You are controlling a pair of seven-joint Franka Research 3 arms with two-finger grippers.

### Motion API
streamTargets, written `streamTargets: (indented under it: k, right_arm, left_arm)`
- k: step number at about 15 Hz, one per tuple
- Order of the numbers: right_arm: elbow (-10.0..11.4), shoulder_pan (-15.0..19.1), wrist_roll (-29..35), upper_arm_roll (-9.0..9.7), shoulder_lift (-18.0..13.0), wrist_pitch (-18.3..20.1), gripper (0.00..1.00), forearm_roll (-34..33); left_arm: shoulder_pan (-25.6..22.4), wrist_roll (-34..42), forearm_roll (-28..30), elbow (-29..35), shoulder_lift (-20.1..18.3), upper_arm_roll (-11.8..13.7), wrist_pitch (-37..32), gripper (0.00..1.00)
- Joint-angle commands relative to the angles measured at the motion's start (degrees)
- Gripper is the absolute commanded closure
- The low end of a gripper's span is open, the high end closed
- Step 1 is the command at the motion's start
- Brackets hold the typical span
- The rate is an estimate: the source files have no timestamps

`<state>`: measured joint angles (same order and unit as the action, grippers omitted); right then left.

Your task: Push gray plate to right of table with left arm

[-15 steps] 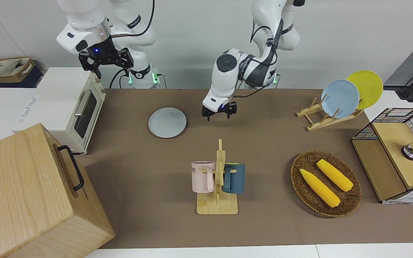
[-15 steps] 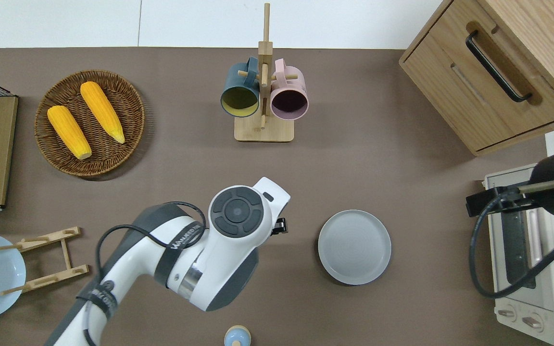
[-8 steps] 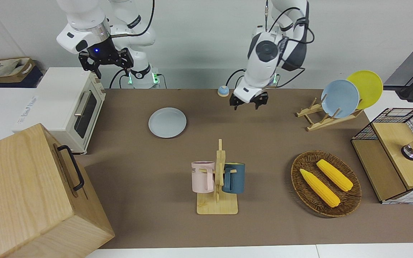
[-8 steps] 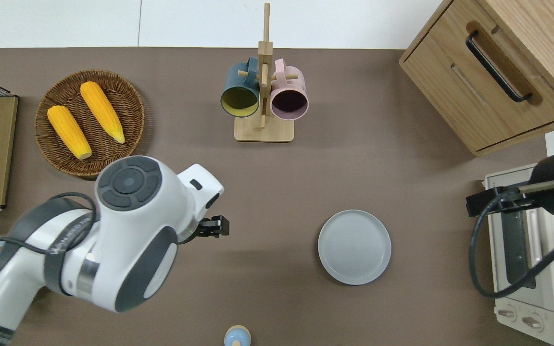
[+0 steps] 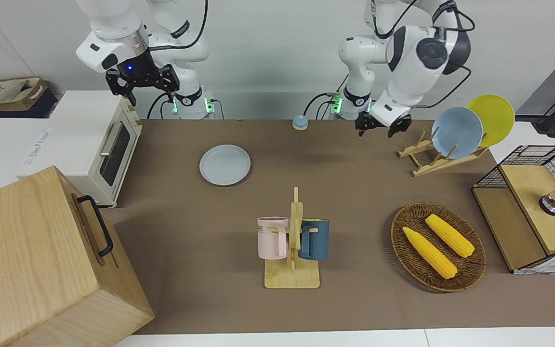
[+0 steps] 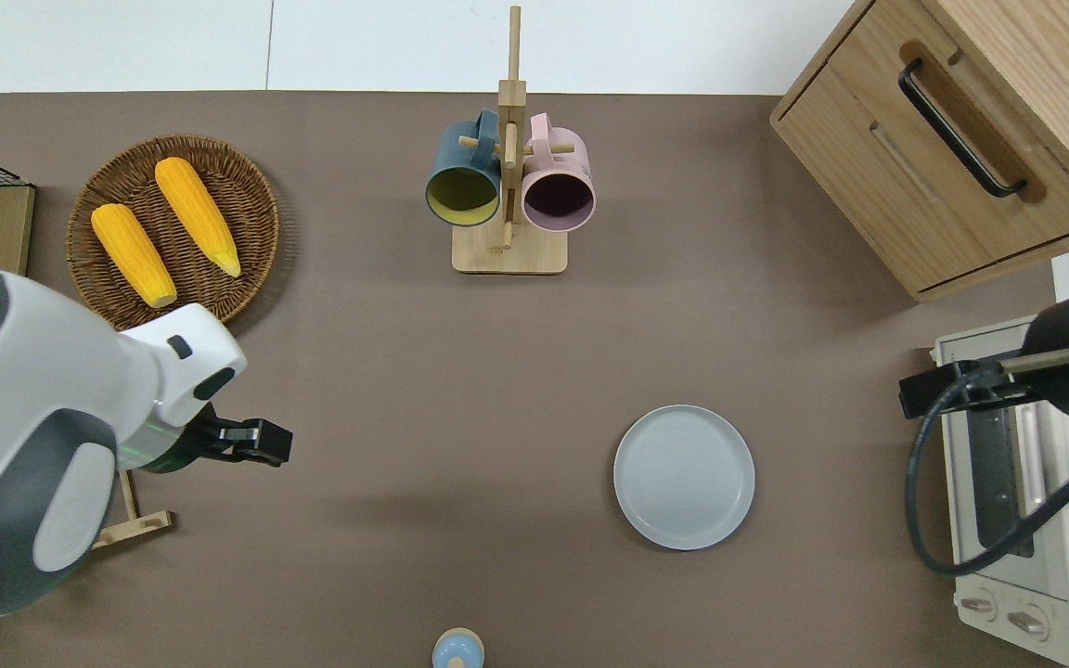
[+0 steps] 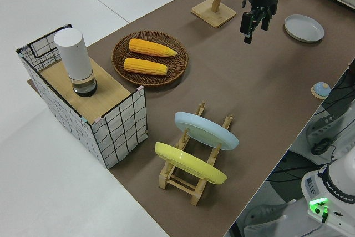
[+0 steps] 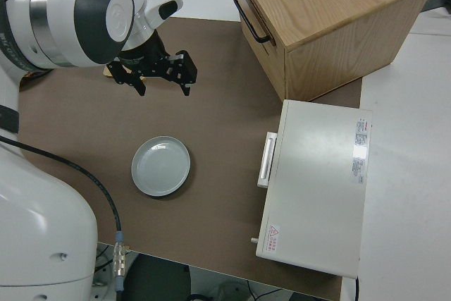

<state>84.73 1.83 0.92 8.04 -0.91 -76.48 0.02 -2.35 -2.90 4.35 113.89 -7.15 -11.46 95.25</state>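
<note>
The gray plate lies flat on the brown table, toward the right arm's end, near the toaster oven; it also shows in the overhead view. My left gripper is open and empty, up in the air. In the overhead view it is over bare table beside the wooden plate rack, well apart from the plate. The right arm is parked with its gripper open and empty.
A white toaster oven and a wooden cabinet stand at the right arm's end. A mug rack stands mid-table. A corn basket, a plate rack, a wire crate and a small blue bell stand elsewhere.
My left arm has swung away from beside the gray plate toward its own end of the table and risen. The plate and the right arm have not moved.
</note>
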Motion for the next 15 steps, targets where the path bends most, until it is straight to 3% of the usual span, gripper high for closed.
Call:
streamTargets:
  k: [1, 5, 8, 15]
  right_arm:
    - [-0.53, 1.07, 0.66, 0.92, -0.14, 0.89, 0.017, 0.25]
    - [-0.53, 1.07, 0.75, 0.92, -0.14, 0.89, 0.017, 0.25]
    - [-0.53, 1.07, 0.66, 0.92, -0.14, 0.89, 0.017, 0.25]
    - [-0.53, 1.15, 0.66, 0.92, -0.14, 0.89, 0.017, 0.25]
  left_arm:
    - [-4.94, 6.58, 0.04, -1.12, -3.31, 0.65, -3.57, 0.01]
    - [-5.12, 10.72, -0.92, -3.94, -3.22, 5.57, -4.81, 0.01]
    - [-5.12, 12.22, -5.75, -5.25, -3.14, 6.19, -4.55, 0.01]
    - [-5.04, 11.78, -5.41, -6.14, -2.70, 6.37, 2.12, 0.01]
